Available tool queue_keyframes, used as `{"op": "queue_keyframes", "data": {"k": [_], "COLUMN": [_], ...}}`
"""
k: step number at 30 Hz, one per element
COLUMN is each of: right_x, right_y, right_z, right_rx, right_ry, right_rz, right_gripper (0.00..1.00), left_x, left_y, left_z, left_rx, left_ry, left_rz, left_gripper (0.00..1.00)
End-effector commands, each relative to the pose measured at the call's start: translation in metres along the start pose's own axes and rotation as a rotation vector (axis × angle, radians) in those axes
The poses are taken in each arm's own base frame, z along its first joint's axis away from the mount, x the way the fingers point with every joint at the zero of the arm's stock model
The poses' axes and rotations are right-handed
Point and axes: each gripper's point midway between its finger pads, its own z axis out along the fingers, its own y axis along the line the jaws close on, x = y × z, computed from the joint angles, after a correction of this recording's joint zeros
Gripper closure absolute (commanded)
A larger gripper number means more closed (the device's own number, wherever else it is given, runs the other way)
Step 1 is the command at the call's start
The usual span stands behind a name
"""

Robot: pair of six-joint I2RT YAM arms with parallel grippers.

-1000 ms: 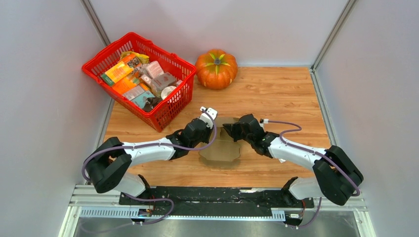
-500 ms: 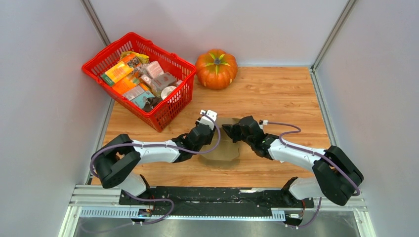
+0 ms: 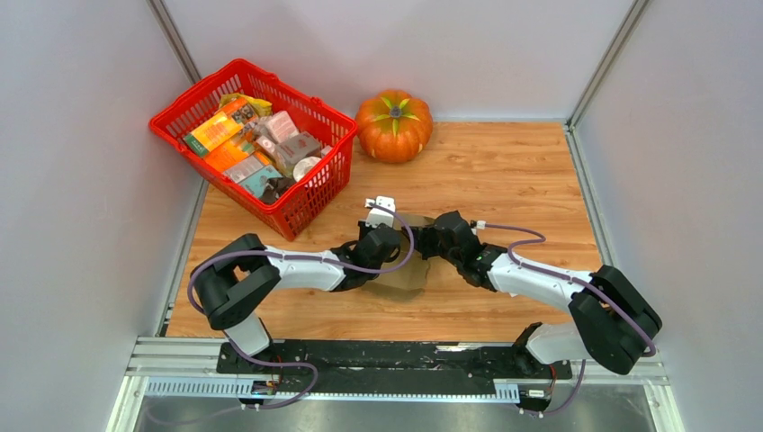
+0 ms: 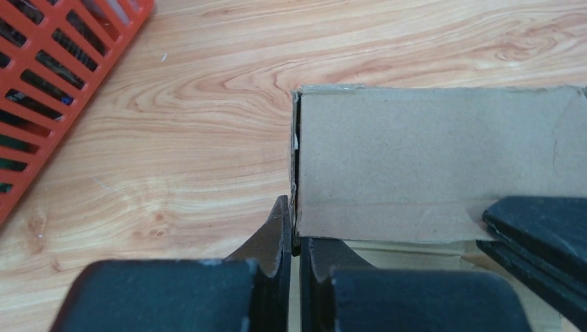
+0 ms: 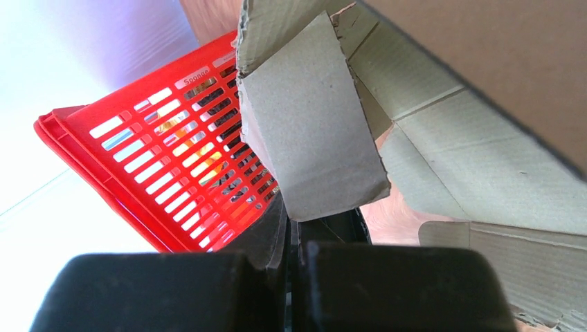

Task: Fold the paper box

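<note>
The plain brown cardboard paper box (image 3: 409,274) sits partly folded mid wooden counter (image 3: 504,171). The left claw (image 4: 295,238) is pinched tight on its panel edge; the right claw (image 5: 294,235) is clamped on a raised flap.

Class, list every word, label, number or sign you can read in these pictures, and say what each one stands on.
"Sponge": small white letters on the top band of the red basket, seen in the right wrist view; faint, so read with some doubt.
Printed packages in the basket: their print is too small to read.
Paper box: plain brown, with no text on the faces that show.
</note>
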Motion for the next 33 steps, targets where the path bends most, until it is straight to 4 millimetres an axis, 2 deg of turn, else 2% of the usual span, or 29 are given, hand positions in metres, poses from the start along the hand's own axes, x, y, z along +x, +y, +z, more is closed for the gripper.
{"op": "queue_keyframes", "data": {"k": [1, 4, 5, 6, 9, 11, 13, 15, 20, 21, 22, 24, 25, 27, 28, 29, 30, 32, 33], "right_x": [0.003, 0.003, 0.002, 0.003, 0.005, 0.007, 0.005, 0.004, 0.001, 0.001, 0.001, -0.002, -0.005, -0.009, -0.018, -0.027, -0.028, -0.037, -0.041], "right_y": [-0.01, -0.012, -0.013, -0.013, -0.011, -0.011, -0.012, -0.012, -0.011, -0.012, -0.014, -0.012, -0.017, -0.01, -0.02, -0.025, -0.013, -0.012, -0.017], "right_z": [-0.002, -0.002, -0.001, -0.001, -0.001, -0.002, -0.003, -0.003, -0.004, -0.004, -0.005, -0.008, -0.01, -0.021, -0.026, -0.03, -0.046, -0.061, -0.068], "right_rx": [0.053, 0.059, 0.059, 0.057, 0.055, 0.056, 0.059, 0.059, 0.051, 0.051, 0.052, 0.032, 0.03, -0.008, 0.016, 0.016, -0.046, -0.068, -0.048], "right_ry": [0.006, 0.012, 0.011, 0.014, 0.023, 0.029, 0.023, 0.014, 0.003, 0.004, 0.004, -0.004, -0.004, -0.004, -0.024, -0.047, -0.048, -0.076, -0.073], "right_rz": [0.011, 0.015, 0.02, 0.022, 0.02, 0.016, 0.016, 0.013, -0.007, -0.031, -0.044, -0.074, -0.145, -0.233, -0.356, -0.422, -0.509, -0.757, -0.834], "right_gripper": [1.0, 1.0, 1.0, 1.0, 1.0, 1.0, 1.0, 1.0, 0.98, 0.94, 0.84, 0.7, 0.57, 0.46, 0.35, 0.31, 0.3, 0.23, 0.21], "left_x": [0.0, 0.002, 0.0, 0.001, -0.001, -0.003, -0.006, 0.0, 0.01, 0.008, 0.01, 0.007, 0.009, 0.008, 0.006, 0.006, 0.006, 0.009, 0.01], "left_y": [0.034, 0.026, 0.024, 0.021, 0.019, 0.017, 0.016, 0.024, 0.026, 0.025, 0.024, 0.023, 0.024, 0.023, 0.022, 0.022, 0.02, 0.022, 0.021], "left_z": [0.006, 0.008, 0.008, 0.008, 0.01, 0.013, 0.017, 0.017, 0.015, 0.014, 0.013, 0.009, 0.008, 0.006, 0.005, 0.004, 0.003, 0.002, 0.001], "left_rx": [-0.213, -0.178, -0.166, -0.15, -0.141, -0.156, -0.184, -0.241, -0.251, -0.231, -0.21, -0.172, -0.167, -0.147, -0.135, -0.127, -0.118, -0.116, -0.112], "left_ry": [0.003, 0.021, 0.014, 0.013, 0.003, 0.015, 0.015, 0.037, 0.075, 0.07, 0.054, 0.042, 0.044, 0.048, 0.044, 0.045, 0.046, 0.055, 0.061], "left_rz": [-0.024, -0.018, -0.029, -0.035, -0.032, -0.018, -0.017, -0.014, -0.024, -0.03, -0.039, -0.03, -0.022, -0.006, -0.006, -0.002, -0.006, -0.002, -0.004], "left_gripper": [1.0, 0.98, 0.91, 0.81, 0.77, 0.79, 0.88, 1.0, 1.0, 1.0, 1.0, 1.0, 1.0, 1.0, 1.0, 1.0, 1.0, 1.0, 1.0]}}
